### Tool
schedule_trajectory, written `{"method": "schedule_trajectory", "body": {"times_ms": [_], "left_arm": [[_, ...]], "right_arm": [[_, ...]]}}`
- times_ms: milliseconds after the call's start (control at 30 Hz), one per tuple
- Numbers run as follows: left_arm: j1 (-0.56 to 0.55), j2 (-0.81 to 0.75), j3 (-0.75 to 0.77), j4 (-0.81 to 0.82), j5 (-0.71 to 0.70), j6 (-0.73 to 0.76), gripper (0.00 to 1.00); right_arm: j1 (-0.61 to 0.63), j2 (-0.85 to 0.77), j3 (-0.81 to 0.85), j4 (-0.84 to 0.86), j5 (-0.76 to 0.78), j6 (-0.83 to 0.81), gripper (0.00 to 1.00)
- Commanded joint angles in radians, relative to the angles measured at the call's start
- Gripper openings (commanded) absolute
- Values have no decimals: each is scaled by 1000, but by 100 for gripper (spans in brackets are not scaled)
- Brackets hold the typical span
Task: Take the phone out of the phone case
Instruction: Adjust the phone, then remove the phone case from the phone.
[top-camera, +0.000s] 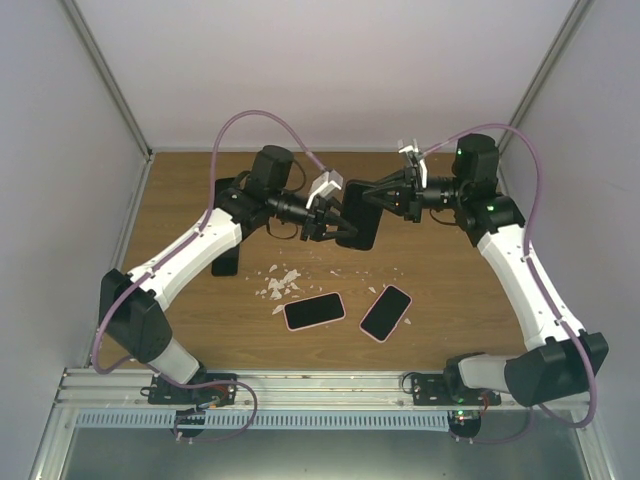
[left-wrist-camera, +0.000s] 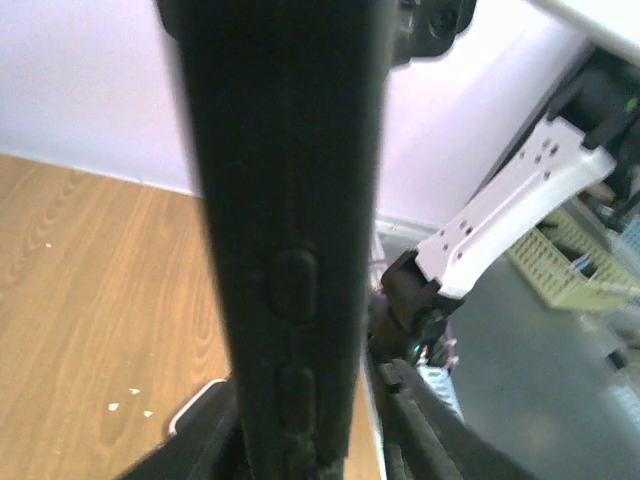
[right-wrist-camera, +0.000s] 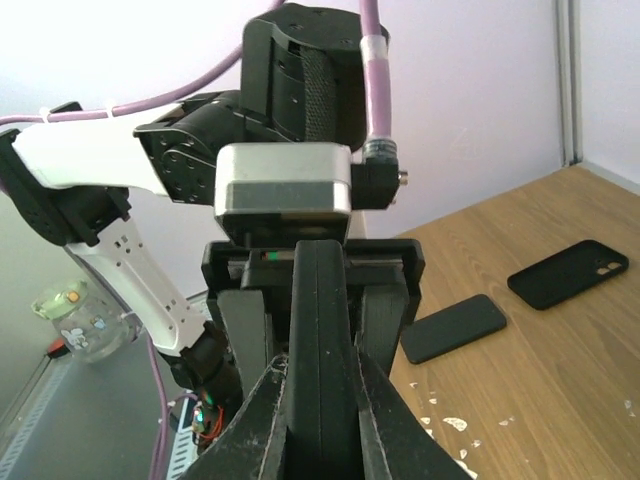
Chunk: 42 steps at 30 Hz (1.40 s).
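Two grippers are met in the air over the table (top-camera: 450, 290); at far left a flat black piece (top-camera: 225, 262) is laid on the wood; white scraps (top-camera: 281, 283) are scattered near it; left gripper (top-camera: 322, 218) is set astride the cased phone (top-camera: 357, 215), fingers (right-wrist-camera: 243, 330) on either side, actual contact not to be told; cased phone is held clear of the table between both arms; right gripper (top-camera: 378, 195) is clamped tight on its edge.
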Motion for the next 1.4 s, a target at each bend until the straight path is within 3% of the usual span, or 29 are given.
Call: {"method": "schedule_trajectory", "body": {"times_ms": [0,167,267,400,667,1000,1367], "left_arm": [[45,-42,17,97,25,-67,45],[108,-85,-63,173,13,-133,50],[108,-106,-100,196,5,-134,51],[94,-113,-125,218,-1,-171,50],[43,-107,-139,197,-32,-144,51],[83,-100,-153,228,-46,-183,41],[89,-71,-146,214,-127,-175,31]], "right_arm": [[-26,-12,-2,74,-9,71,0],[-97,-19,-59,309,-57,340,0],[-122,-20,-128,539,-77,557,1],[-132,-14,-159,682,-92,725,1],[-138,-19,-153,696,-90,759,1],[-137,-34,-159,709,-111,776,0],[-139,-40,-208,946,-146,976,0]]}}
